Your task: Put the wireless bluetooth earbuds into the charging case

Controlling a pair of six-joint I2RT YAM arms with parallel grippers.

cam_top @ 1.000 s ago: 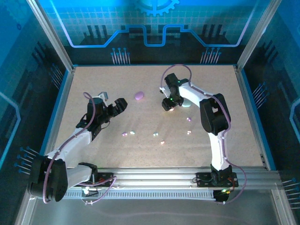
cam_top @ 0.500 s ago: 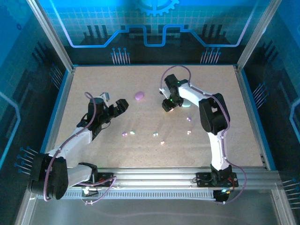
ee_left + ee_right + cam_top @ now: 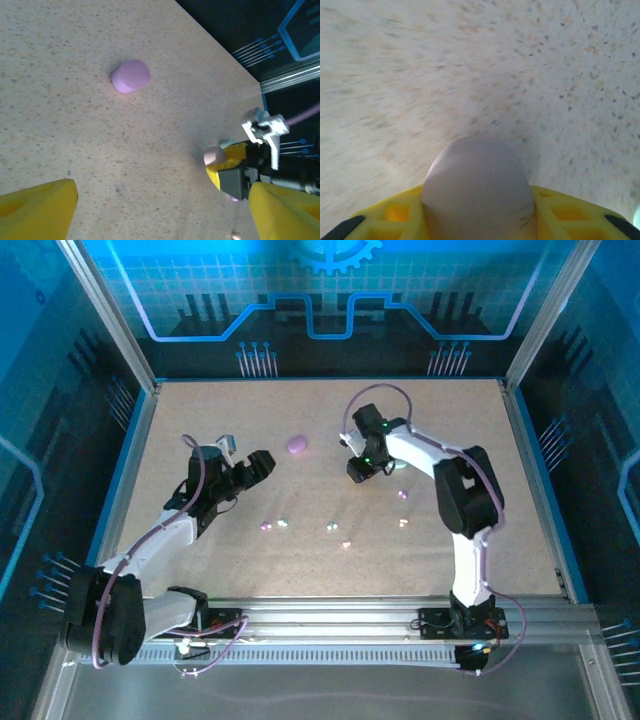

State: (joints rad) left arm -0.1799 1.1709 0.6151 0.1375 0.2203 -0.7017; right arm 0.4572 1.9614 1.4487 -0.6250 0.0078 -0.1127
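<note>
Your right arm has swung its elbow out toward the right edge over the last second, and its fingers have narrowed; your left arm has barely crept forward; the right fingers (image 3: pixel 570 212) are now closed on the pink case (image 3: pixel 477 190), whose rounded end pokes out between the yellow tips in the right wrist view; from the left wrist you can see that same case at the tip of the right fingers, over the speckled surface (image 3: pixel 100 150); your left fingers (image 3: pixel 37 210) stand wide apart with nothing between them, facing the purple case (image 3: pixel 131 75), which lies alone on the surface well ahead of them; a mint case (image 3: pixel 400 462) lies just beside the right fingers; the earbuds (image 3: pixel 266 527) lie loose on the surface in a scattered row nearer the arm bases, apart from both sets of fingers
</note>
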